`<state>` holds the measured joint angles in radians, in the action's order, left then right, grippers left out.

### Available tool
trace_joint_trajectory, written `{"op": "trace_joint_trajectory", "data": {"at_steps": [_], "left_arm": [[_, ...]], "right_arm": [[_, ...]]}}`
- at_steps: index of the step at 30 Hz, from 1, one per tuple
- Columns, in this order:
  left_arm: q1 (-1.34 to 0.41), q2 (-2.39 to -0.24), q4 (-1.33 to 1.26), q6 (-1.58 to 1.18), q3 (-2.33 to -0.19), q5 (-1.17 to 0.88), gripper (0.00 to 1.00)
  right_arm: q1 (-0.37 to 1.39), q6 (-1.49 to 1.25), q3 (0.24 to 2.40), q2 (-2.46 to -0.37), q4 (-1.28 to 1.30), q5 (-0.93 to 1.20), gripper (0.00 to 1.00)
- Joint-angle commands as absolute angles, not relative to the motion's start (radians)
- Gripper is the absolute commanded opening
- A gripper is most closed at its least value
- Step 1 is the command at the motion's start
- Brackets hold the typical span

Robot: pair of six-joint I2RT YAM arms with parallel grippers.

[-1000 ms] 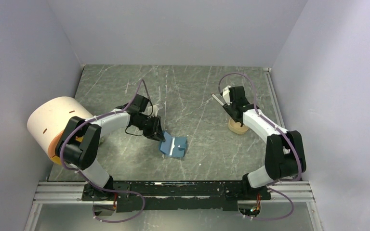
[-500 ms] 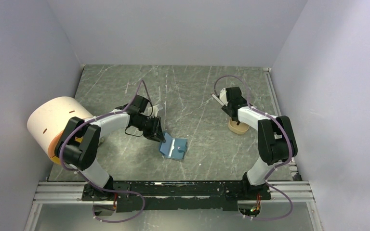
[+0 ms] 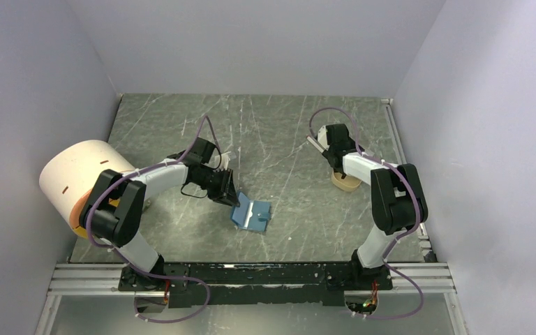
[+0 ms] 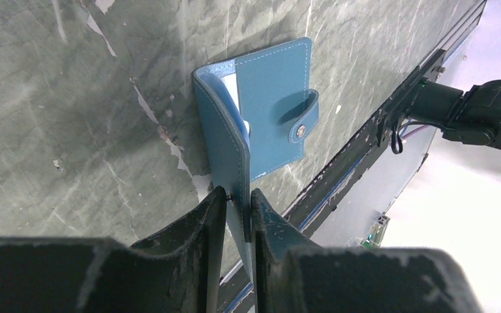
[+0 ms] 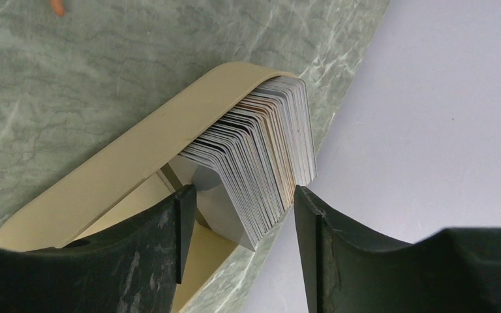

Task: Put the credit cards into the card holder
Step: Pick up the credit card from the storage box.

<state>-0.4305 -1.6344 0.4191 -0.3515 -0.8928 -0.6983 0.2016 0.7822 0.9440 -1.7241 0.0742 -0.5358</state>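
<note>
Grey-green marbled counter [image 3: 279, 132], scratched, with pale lavender walls [image 3: 251, 42] on three sides. White roll [image 3: 77, 178] at left edge. Blue holder [image 4: 274, 111] lies part-open near front centre, one flap clenched in left pincer [image 4: 237, 197]. Right pincer [image 5: 242, 199] straddles cards [image 5: 261, 166] stacked on edge in tan tray [image 5: 137, 156]; gripping or not, cannot tell. Tray's near end cut off; holder's slots mostly hidden.

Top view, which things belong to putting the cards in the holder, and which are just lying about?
Job: card holder, pinched by left gripper; credit cards stacked in tan tray, right gripper around them.
Lying about: big cream roll by the left wall.
</note>
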Motion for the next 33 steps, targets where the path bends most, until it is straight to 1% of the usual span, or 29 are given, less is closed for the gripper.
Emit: {"op": "trace_joint_trajectory", "data": {"at_steps": [1,9,16,21,27,33], "left_arm": [[-0.425,-1.600,0.405,-0.345,-0.886,-0.728,0.26],[-0.425,-1.602,0.396,-0.352,-0.882,-0.739,0.26],[-0.425,-1.600,0.399,-0.349,-0.882,-0.737,0.26],[-0.425,-1.600,0.402,-0.347,-0.884,-0.737,0.26],[-0.425,-1.605,0.401,-0.347,-0.885,-0.738,0.26],[-0.425,-1.612,0.402,-0.347,-0.888,-0.739,0.26]], "right_arm": [[0.192,0.782,0.987,-1.710,0.075,-0.558,0.59],[0.192,0.785,1.021,-1.691,0.097,-0.556,0.53],[0.190,0.782,1.024,-1.692,0.105,-0.553,0.43],[0.190,0.775,1.036,-1.698,0.123,-0.548,0.34],[0.190,0.761,1.040,-1.692,0.140,-0.533,0.31],[0.190,0.736,1.051,-1.691,0.185,-0.526,0.15]]}}
